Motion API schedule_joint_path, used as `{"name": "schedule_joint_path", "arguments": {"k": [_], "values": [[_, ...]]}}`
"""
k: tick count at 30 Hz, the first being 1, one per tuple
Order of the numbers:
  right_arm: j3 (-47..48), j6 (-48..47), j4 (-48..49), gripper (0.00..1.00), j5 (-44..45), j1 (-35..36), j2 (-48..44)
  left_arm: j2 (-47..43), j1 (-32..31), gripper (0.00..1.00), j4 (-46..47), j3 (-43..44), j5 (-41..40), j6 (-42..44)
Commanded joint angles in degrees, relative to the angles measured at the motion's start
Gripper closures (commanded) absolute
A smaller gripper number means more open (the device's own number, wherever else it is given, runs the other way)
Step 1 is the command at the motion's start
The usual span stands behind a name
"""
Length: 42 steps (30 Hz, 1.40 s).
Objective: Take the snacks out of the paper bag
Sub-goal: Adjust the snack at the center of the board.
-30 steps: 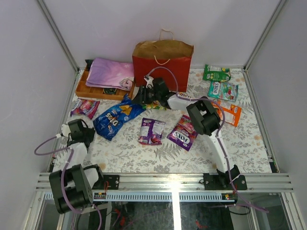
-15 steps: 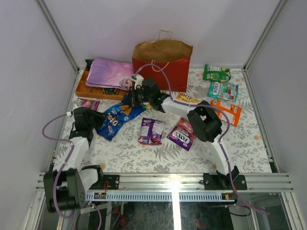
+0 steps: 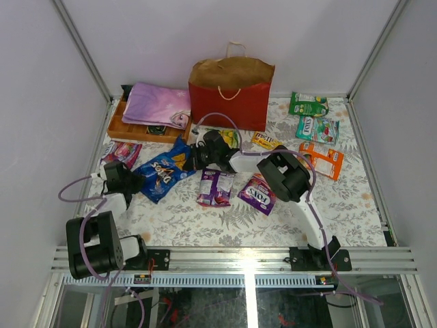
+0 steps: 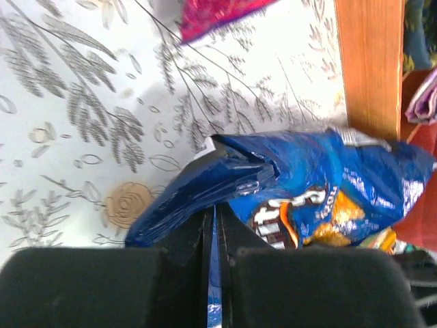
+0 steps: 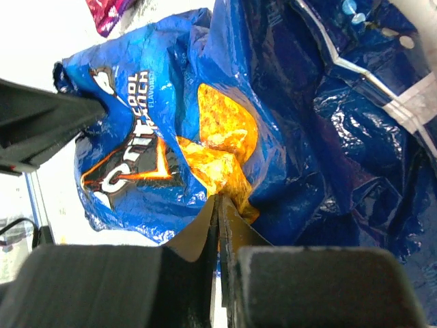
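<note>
The red paper bag [image 3: 231,102] stands upright at the back with its top open. A blue Doritos bag [image 3: 164,171] lies on the table in front of it, left of centre. My left gripper [image 3: 136,181] is shut on its near-left edge, with blue film pinched between the jaws [image 4: 213,219]. My right gripper [image 3: 193,156] is shut on a fold at the far-right end of the Doritos bag [image 5: 171,123], its tips [image 5: 220,201] at the orange chip picture. Other snacks lie loose: a purple packet [image 3: 216,186], a Fox's packet [image 3: 259,193] and a yellow pack [image 3: 265,141].
An orange wooden tray [image 3: 123,128] with a pink-purple cloth [image 3: 157,104] sits at the back left. A magenta packet [image 3: 121,152] lies by the left edge. Two green packets [image 3: 308,104] [image 3: 317,128] and an orange one [image 3: 326,159] lie at the right. Walls close in on three sides.
My right gripper came away from the paper bag's foot toward the front left and shut on the Doritos bag. My left gripper reached in to the bag's near end and closed on it.
</note>
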Motion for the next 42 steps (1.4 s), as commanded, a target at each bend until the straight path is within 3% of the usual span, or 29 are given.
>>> {"name": "schedule_joint_path", "arguments": {"k": [1,8,10,13,15,17,20,24,32,37,42], "values": [[-4.1,0.8,-3.1,1.0,-1.3,1.5,-4.4,-4.0,0.9,0.98,-4.0,0.5,-10.8,1.1],[-3.4,-0.2,-8.0,0.99,-1.6,5.6,-6.4,-5.0,0.9,0.97,-5.4,2.1,-10.9,1.9],[-2.4,-0.5,-8.7,0.87,-1.7,5.9,-7.7,-6.6,0.9,0.95,-4.3,2.1,-7.1,2.1],[0.6,-3.7,-11.4,0.65,0.7,5.9,-11.0,-9.5,0.0,0.83,1.0,1.9,2.9,2.0],[3.0,-5.1,-12.4,0.61,2.1,5.6,-12.8,-9.6,-3.2,0.8,-1.0,5.2,4.6,1.4],[4.8,-4.1,-10.1,0.63,1.1,4.9,-13.4,-9.4,-7.9,0.8,-3.2,7.3,4.5,0.9],[6.4,1.1,-3.8,0.79,-2.1,2.8,-11.7,-9.9,-13.1,0.81,-0.2,5.5,5.0,-2.5],[8.6,9.3,2.6,0.95,-4.9,-0.1,-6.0,-9.4,-14.8,0.82,5.3,-0.3,4.0,-6.0],[10.7,14.3,6.7,0.98,-4.5,-3.1,5.9,-3.1,-13.1,0.89,8.4,-3.9,-8.8,-5.7],[14.8,14.9,6.3,0.99,-3.6,-4.8,10.7,1.0,-7.3,0.89,10.6,-3.5,-10.1,-4.1],[18.1,13.0,3.0,0.99,-1.7,-7.1,12.4,5.4,-1.3,0.91,10.2,-4.9,-6.2,-3.9]]}}
